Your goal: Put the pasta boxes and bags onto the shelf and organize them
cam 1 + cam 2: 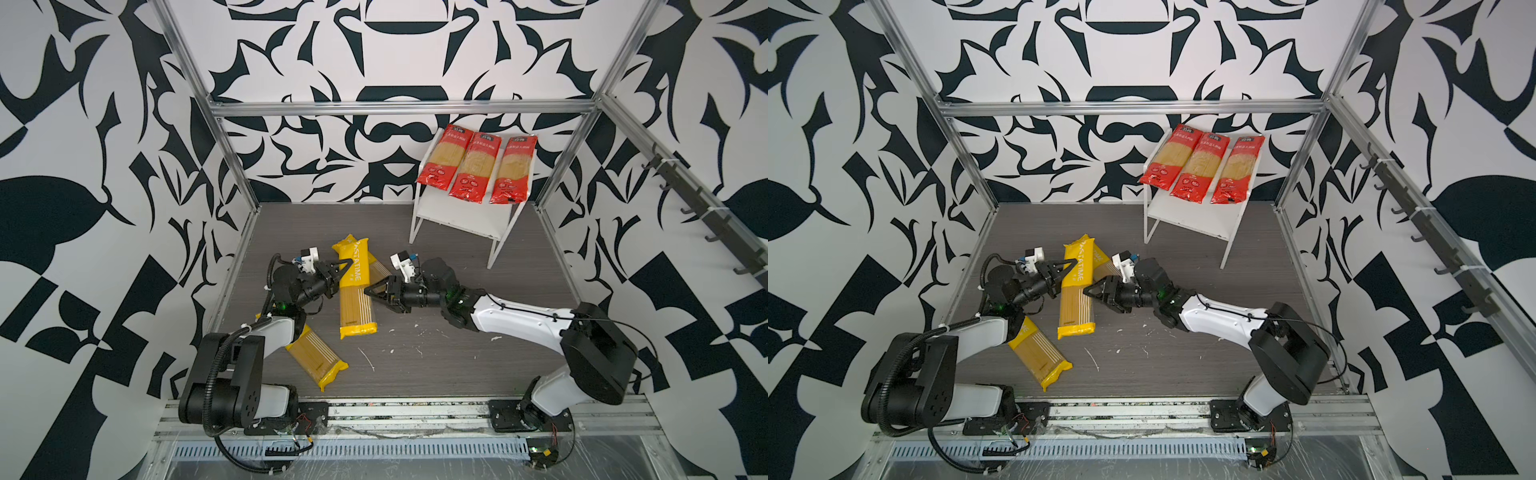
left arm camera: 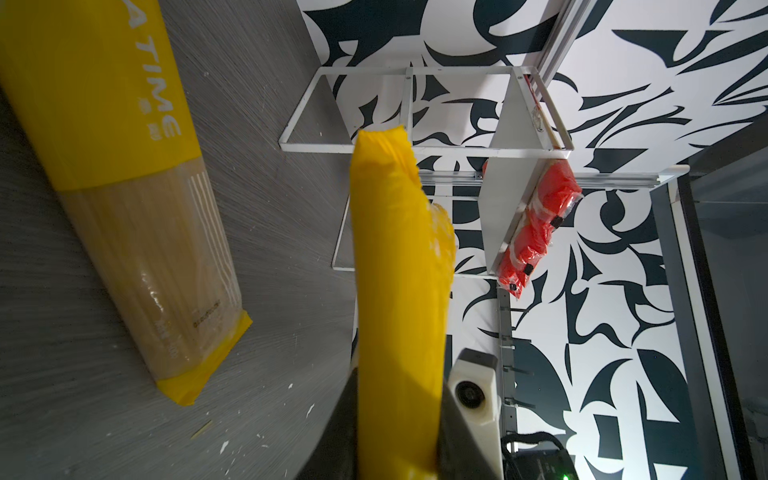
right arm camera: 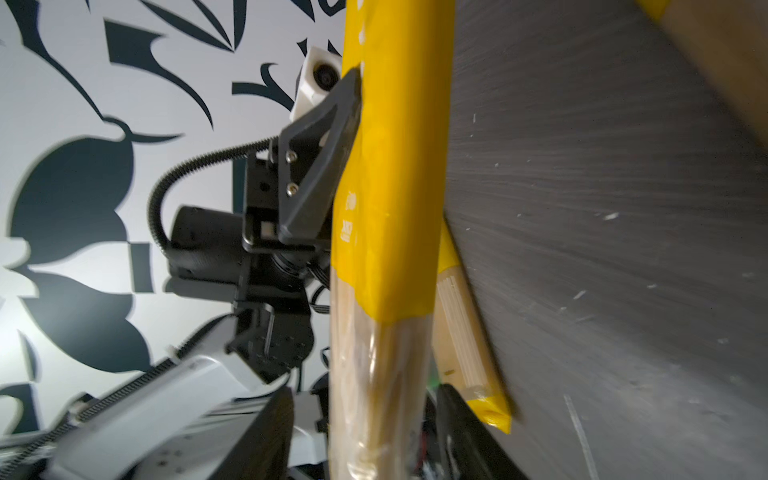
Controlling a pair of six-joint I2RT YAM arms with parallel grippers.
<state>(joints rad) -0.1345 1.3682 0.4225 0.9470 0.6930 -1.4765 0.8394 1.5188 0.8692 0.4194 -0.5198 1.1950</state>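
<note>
The shelf (image 1: 465, 219) is standing at the back right of the worktop (image 1: 457, 345). Its top tier is carrying three red packets (image 1: 474, 166) lying side by side, and in the left wrist view their front ends (image 2: 536, 232) are poking out past the top board. The three yellow packets are all lying off the shelf, at the left middle of the worktop. The left jaws are clamping narrow on the printed yellow end of the middle yellow packet (image 1: 356, 303), one of them lying across its top face. In the left wrist view that packet (image 2: 395, 291) is running edge-on out from between them, its far end standing clear of the worktop. The right jaws are standing apart, straddling the same packet at its clear middle from the other side. In the right wrist view the packet (image 3: 382, 332) is passing between them with a gap showing on one side, so they are not gripping it. A second yellow packet (image 1: 379, 270) is lying flat on the worktop just behind the held one, partly hidden by it and by the right wrist. A third (image 1: 318, 359) is lying slantwise nearer the front, its upper end hidden under the left arm (image 1: 270, 332).
</note>
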